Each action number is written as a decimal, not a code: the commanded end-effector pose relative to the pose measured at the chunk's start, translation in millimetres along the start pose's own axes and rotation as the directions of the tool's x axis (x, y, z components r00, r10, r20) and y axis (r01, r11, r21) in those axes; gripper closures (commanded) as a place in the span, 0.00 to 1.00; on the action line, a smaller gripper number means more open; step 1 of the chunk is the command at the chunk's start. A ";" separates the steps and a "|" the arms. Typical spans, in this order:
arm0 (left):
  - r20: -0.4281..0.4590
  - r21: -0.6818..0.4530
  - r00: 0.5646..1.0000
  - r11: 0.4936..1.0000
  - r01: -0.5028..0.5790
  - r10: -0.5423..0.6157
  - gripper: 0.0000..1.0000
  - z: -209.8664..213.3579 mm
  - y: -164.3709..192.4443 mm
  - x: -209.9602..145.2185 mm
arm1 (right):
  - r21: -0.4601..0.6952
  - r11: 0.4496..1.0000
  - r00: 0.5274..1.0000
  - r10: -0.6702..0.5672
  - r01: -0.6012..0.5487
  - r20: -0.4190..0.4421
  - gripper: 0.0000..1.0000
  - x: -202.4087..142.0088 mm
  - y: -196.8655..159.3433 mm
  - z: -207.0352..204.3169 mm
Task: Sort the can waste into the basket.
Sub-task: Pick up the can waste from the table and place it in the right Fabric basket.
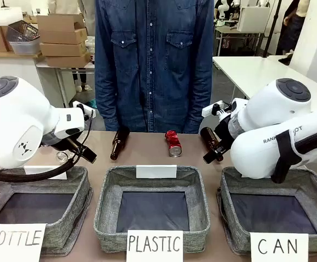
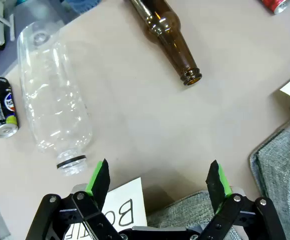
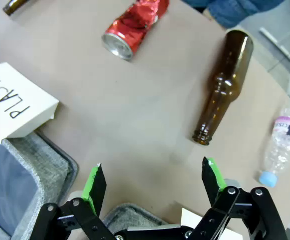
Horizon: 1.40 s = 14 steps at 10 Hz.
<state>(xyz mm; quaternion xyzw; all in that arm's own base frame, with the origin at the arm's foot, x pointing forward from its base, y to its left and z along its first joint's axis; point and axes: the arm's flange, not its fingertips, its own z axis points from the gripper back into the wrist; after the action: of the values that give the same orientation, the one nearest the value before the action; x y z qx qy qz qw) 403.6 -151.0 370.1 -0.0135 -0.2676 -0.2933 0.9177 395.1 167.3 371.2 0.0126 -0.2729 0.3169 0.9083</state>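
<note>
Front view: red can [image 1: 173, 143] on its side on the worktop [image 1: 147, 152] beyond the PLASTIC bin [image 1: 106, 207], well apart from the CAN basket [image 1: 228, 210] at the right

Left wrist view: left jaws wide apart, holding nothing; silver-and-black can [image 2: 2, 106] lying beside a clear plastic bottle [image 2: 52, 95]

Right wrist view: right jaws wide apart, empty, over bare worktop; red can ahead, brown bottle [image 3: 224, 85] near it
</note>
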 end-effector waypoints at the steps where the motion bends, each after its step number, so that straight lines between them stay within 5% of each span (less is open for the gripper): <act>1: 0.000 0.000 1.000 1.000 0.000 0.000 0.00 0.0 0.0 0.0 | 0.000 1.000 1.000 0.000 0.000 0.000 0.00 0.0 0.0 0.0; 12: 0.000 0.000 1.000 1.000 0.000 0.000 0.00 0.0 0.0 0.0 | 0.000 1.000 1.000 0.000 0.000 0.000 0.00 0.0 0.1 0.0; 14: -0.038 -0.072 0.998 0.996 0.050 -0.053 0.00 87.7 6.4 3.0 | -0.037 0.999 0.999 -0.037 0.038 0.012 0.00 6.8 -2.1 91.0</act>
<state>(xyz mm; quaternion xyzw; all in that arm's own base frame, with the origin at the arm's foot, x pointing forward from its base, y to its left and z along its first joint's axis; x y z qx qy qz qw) 395.3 -152.0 393.1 -0.0159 -0.2563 -0.3063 0.9167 390.6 164.0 400.9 0.0120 -0.2843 0.3108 0.9069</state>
